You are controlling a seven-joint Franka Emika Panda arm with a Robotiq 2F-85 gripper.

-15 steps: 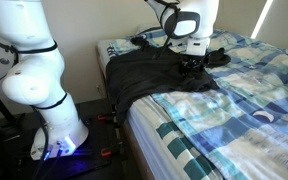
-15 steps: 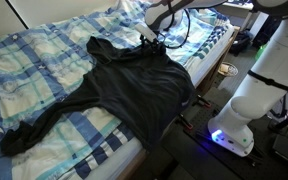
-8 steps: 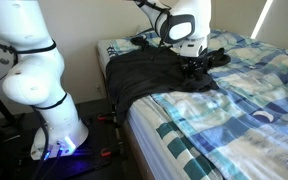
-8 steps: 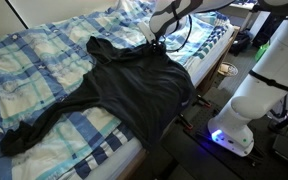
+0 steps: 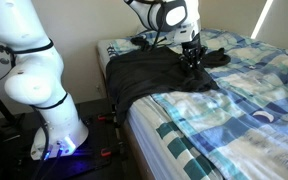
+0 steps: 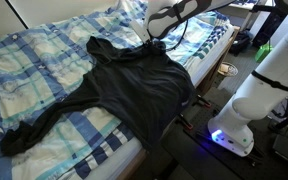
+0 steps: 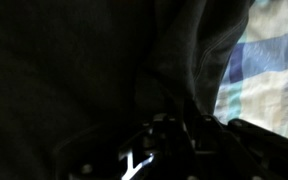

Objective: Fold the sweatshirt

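Observation:
The black sweatshirt (image 5: 149, 75) lies spread over the bed's corner and hangs over its edge. In an exterior view the sweatshirt (image 6: 134, 85) shows one long sleeve (image 6: 34, 130) trailing away from the body. My gripper (image 5: 191, 58) is down on the garment's edge by the bedspread, and the same gripper (image 6: 151, 40) shows at the far side of the cloth. In the wrist view dark sweatshirt (image 7: 64, 60) fabric fills the frame. The gripper (image 7: 179, 135) has its fingers drawn close on a raised fold of it.
A blue-and-white patchwork bedspread (image 5: 244, 100) covers the bed, seen also as the bedspread (image 6: 34, 60) beyond the garment. The arm's white base (image 5: 34, 80) stands on a black platform beside the bed, with cables and gear (image 6: 229, 70) near it.
The gripper's fingers have closed in on the fabric. The wrist has turned and shifted slightly along the sweatshirt's edge. The garment has hardly moved.

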